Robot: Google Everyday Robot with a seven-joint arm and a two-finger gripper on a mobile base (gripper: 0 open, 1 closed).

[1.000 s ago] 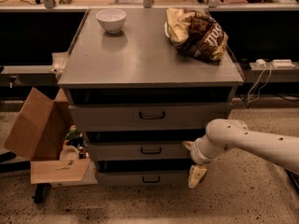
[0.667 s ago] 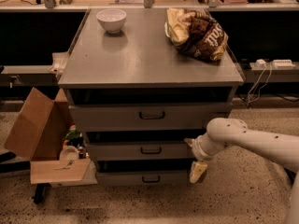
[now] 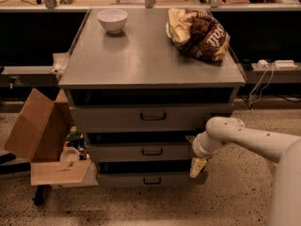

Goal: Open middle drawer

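Grey metal filled most of my feed: a three-drawer cabinet (image 3: 141,60) seen from above and in front. The gripper (image 3: 197,166) hung pointing down at the cabinet's lower right. Its pale yellow tip was over the right end of the bottom drawer (image 3: 122,180). I could not tell from this angle whether it was spread or closed, or whether it touched anything. The white arm (image 3: 249,138) came in from the right edge of the view and bent at a rounded wrist just above the gripper.

Up and to the left of the gripper was the middle drawer (image 3: 117,152). The right end of its front lay close beside the wrist. Its small black handle (image 3: 152,151) sat at the centre of the panel, well to the left of the gripper and apart from it. A dark gap ran along the top of that front. Above it was the tallest, widest drawer (image 3: 103,118).

Far above the gripper, on the cabinet top, a white bowl (image 3: 112,20) stood at the back left and a crumpled brown and yellow snack bag (image 3: 197,34) lay at the back right. Well to the left of the gripper, beside the cabinet, an open cardboard box (image 3: 33,131) rested on a low stand with small items in it.
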